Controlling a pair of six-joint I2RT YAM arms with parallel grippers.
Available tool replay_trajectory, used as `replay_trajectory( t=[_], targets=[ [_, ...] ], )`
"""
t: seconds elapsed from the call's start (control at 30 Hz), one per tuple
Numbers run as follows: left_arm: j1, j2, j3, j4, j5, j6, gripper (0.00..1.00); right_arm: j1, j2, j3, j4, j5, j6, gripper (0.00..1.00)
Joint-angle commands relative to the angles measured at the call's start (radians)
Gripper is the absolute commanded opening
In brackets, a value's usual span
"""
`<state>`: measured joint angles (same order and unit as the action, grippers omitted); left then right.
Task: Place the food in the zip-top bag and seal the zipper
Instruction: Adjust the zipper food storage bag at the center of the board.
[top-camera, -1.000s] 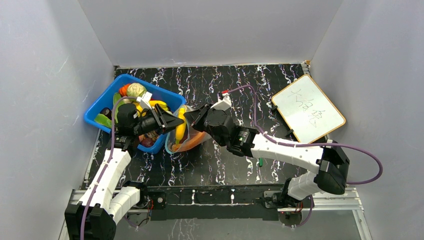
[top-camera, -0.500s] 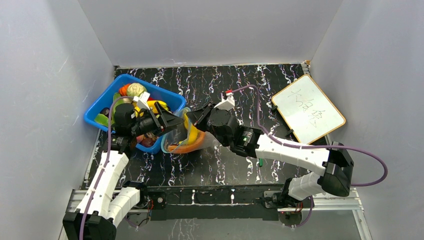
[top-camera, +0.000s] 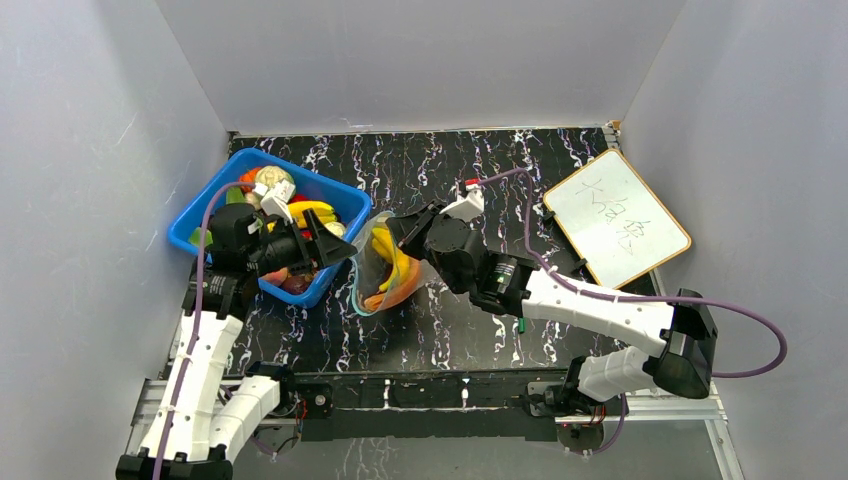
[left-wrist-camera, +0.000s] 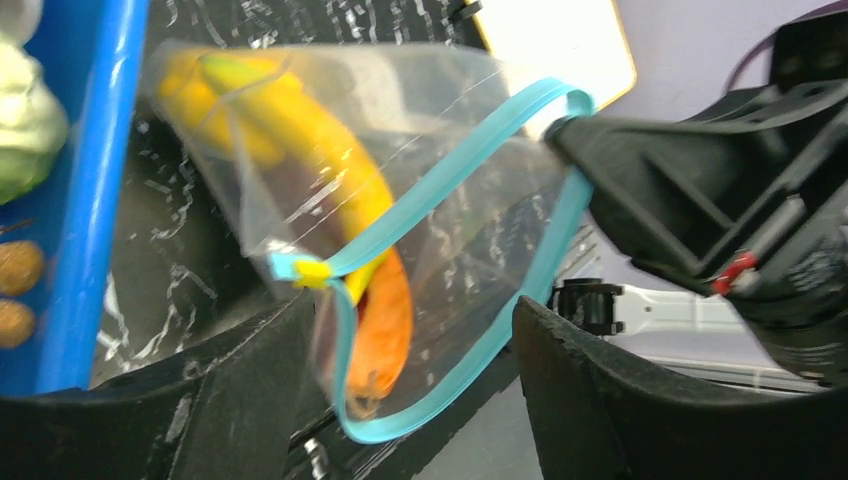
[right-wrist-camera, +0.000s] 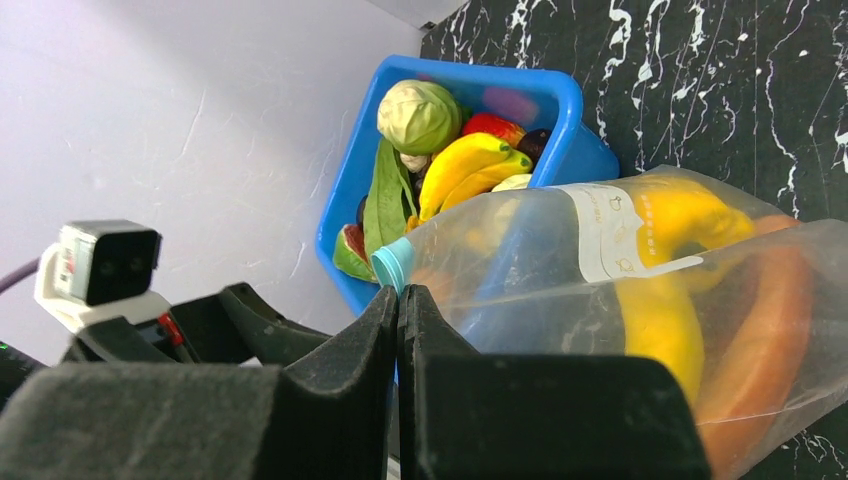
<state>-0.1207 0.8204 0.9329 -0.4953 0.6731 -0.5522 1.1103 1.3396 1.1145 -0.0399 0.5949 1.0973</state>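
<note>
some food (left-wrist-camera: 340, 190) is bagged, more in the bin (right-wrist-camera: 470, 68), zipper (left-wrist-camera: 450, 170) unsealed; my right gripper (right-wrist-camera: 398, 295) pinches the zip-top bag (left-wrist-camera: 470, 260), left gripper (left-wrist-camera: 415, 320) released.

Bright, even light; left wrist view blurry.

Table (top-camera: 450, 170): black surface veined with white, filling the floor of the enclosure. Blue bin (top-camera: 310, 177): rectangular plastic tub standing on the far left part of the table, turned at an angle, one corner close to the left wall. Whiteboard (top-camera: 615, 217): flat panel with a tan frame, lying on the far right of the table, also skewed, with dark handwritten marks. Green pen (top-camera: 520, 324): small, lying right of centre towards the near edge, only partly visible. Walls (top-camera: 420, 60): plain white panels at back and both sides. Metal rail (top-camera: 420, 392): along the near table edge.
</note>
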Motion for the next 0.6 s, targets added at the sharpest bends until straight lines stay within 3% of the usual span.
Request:
replay_trajectory(
  t=[0.0,0.27,0.43,0.57],
  targets=[
    [0.0,-0.024,-0.019,-0.145,-0.049,0.106,0.65,-0.006,-0.048,0.014,0.057,0.038,-0.013,0.0],
    [0.0,-0.046,-0.152,-0.002,0.033,0.043,0.47,-0.006,-0.042,0.014,0.063,0.025,-0.004,0.0],
    [0.0,-0.023,-0.232,0.06,0.051,0.045,0.46,-0.006,-0.043,0.011,0.065,0.019,0.0,0.0],
    [0.0,-0.002,-0.26,0.122,0.073,0.011,0.37,-0.006,-0.043,0.005,0.065,-0.002,-0.004,0.0]
  ],
)
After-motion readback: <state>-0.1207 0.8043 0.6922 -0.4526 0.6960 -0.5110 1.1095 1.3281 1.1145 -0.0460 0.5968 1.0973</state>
